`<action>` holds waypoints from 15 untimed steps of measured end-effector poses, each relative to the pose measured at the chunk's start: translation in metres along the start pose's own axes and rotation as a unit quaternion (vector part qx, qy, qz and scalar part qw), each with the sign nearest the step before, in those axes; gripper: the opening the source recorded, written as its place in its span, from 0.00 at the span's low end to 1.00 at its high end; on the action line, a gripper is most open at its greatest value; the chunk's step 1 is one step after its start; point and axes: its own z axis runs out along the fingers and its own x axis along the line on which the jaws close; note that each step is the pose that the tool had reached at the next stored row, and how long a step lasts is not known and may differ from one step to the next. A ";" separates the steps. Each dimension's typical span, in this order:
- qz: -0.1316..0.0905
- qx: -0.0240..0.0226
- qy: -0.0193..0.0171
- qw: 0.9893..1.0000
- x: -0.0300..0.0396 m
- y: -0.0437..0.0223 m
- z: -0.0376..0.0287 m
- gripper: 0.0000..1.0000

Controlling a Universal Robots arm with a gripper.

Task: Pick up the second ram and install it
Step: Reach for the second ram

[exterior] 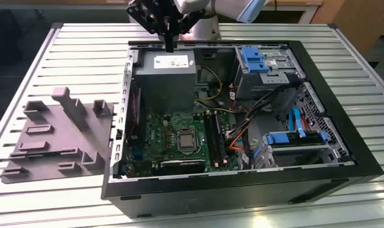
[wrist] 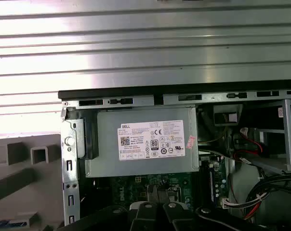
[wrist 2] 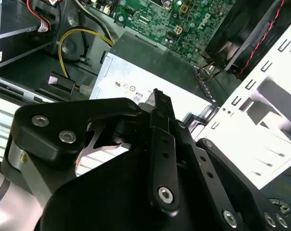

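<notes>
The black gripper (exterior: 169,49) is hanging over the grey metal power box (exterior: 169,71) by the open black computer case's (exterior: 242,183) far edge, fingers pressed together; what they are pinching, I cannot tell.

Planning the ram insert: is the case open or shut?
Open: the case interior is uncovered, and the motherboard and power supply lie exposed.

1. Exterior view: high, near side, tilted down over the whole computer case (exterior: 242,190).
2. First wrist view: straight down, closer, over the power supply (wrist: 143,139) at the far end.
3. Second wrist view: closest, slanting past the gripper (wrist 2: 157,98) onto that supply.
</notes>
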 end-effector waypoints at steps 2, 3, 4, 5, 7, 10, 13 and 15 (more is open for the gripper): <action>0.000 0.000 0.000 1.000 0.0000 0.0000 0.0000 0.11; 0.000 0.000 0.000 1.000 0.0000 0.0000 0.0000 0.11; 0.000 0.000 0.000 1.000 0.0000 0.0000 0.0000 0.11; 0.000 0.000 0.000 1.000 0.0001 0.0000 0.0000 0.11; 0.000 0.000 0.000 1.000 0.0005 0.0000 -0.0001 0.11; 0.000 0.000 0.000 1.000 0.0018 -0.0001 -0.0001 0.11; 0.000 0.000 0.000 1.000 0.0036 -0.0003 -0.0001 0.11; 0.000 0.000 0.000 1.000 0.0054 -0.0004 -0.0002 0.11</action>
